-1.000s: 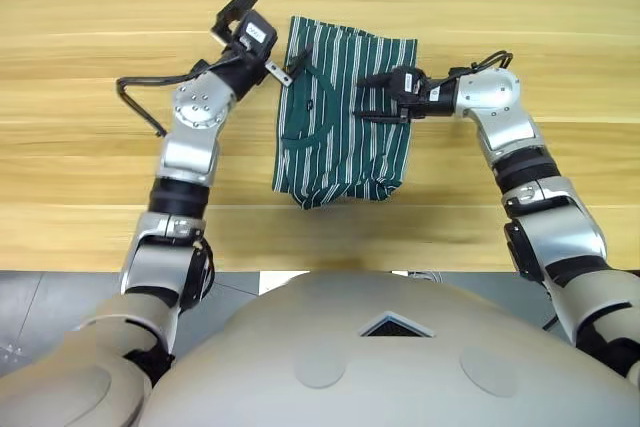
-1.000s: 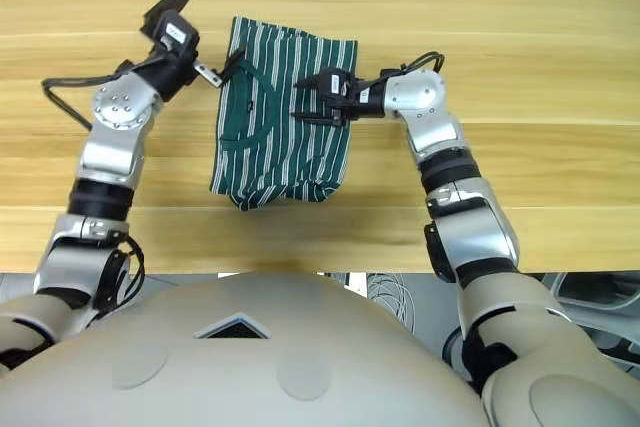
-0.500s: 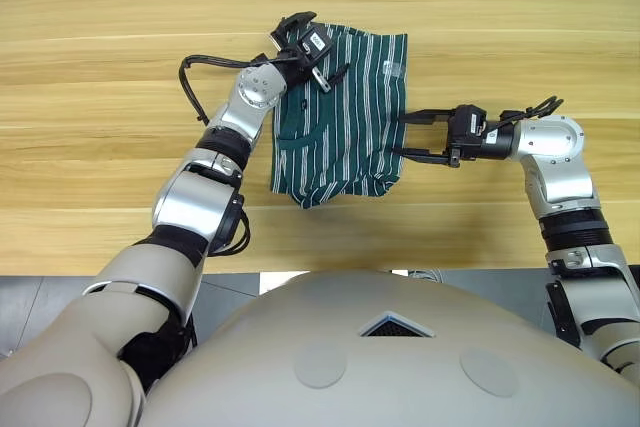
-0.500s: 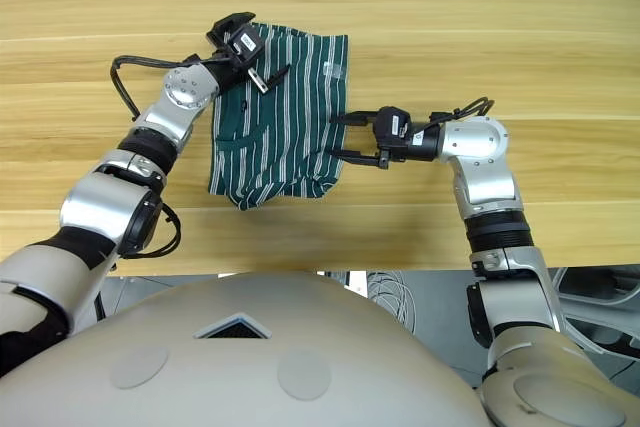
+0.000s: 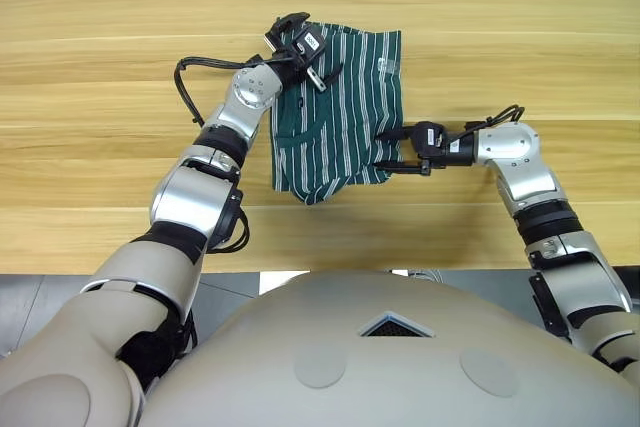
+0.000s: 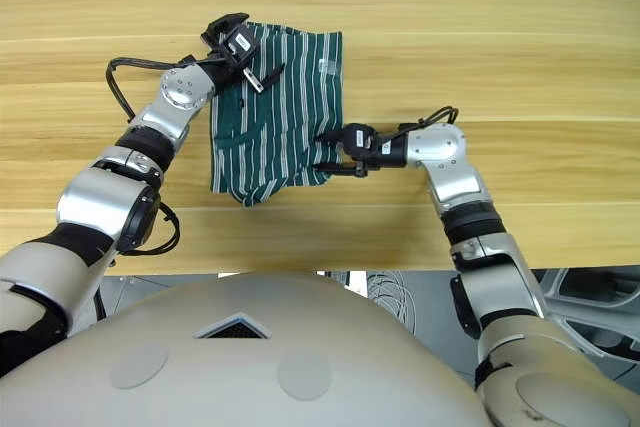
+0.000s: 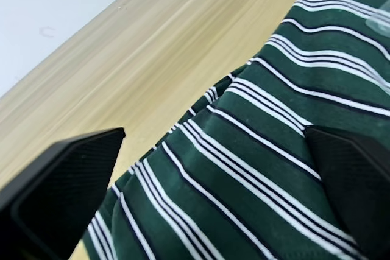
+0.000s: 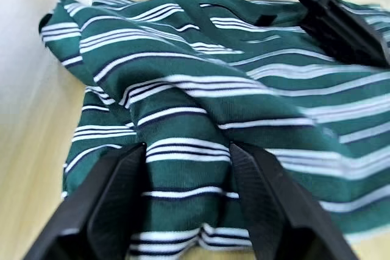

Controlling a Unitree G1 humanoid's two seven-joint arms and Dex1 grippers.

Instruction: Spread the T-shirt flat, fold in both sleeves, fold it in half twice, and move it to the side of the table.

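**On the wood table, a striped shirt between two grippers**

On the table [image 5: 100, 97] lies the shirt [image 5: 335, 107]; it is green with thin white stripes, and it is folded into a rough block, longer than it is wide; its cloth is bumpy and not smooth, most of all at the end close to the robot.

The left gripper [image 7: 210, 156] sits over the far left corner of the shirt; its two black fingers [image 7: 67, 193] are spread wide apart, with nothing pinched; striped cloth lies under them and in the gap between them, and bare wood shows just past one finger; the shirt's edge is rumpled right below this gripper.

The right gripper [image 5: 387, 150] is at the shirt's right edge, down near the end close to the robot; its fingers [image 8: 116, 199] are parted, one on each side of a raised fold of cloth; the fold fills the gap between them; I cannot tell if they press on it. Straight ahead of this gripper the rest of the shirt stretches away, and the left gripper is at the far end of it.

A black cable [image 5: 185, 77] loops above the wood just behind the left gripper, beside that arm. A small white tag [image 5: 388, 65] shows on the shirt's far right corner, across from the left gripper.
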